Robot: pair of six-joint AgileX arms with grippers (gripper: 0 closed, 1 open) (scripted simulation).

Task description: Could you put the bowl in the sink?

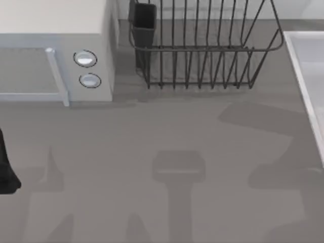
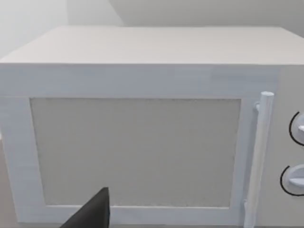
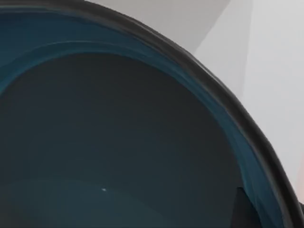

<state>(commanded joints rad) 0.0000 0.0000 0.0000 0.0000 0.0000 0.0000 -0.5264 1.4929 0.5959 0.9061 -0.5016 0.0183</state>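
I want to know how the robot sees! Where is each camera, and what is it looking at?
Top view: above the table, looking down at the microwave, dish rack and sink; a dark bit of the left arm shows.
Left wrist view: faces the microwave door; a dark piece of the left gripper shows.
Right wrist view: very close to the bowl.
Shared: top and left wrist views both show the microwave.

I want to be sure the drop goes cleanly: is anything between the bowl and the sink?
Nothing visible is. In the right wrist view the bowl sits close under the camera, with pale surface beyond its rim. From above, the sink lies at the table's right edge, and the dish rack stands apart from it.
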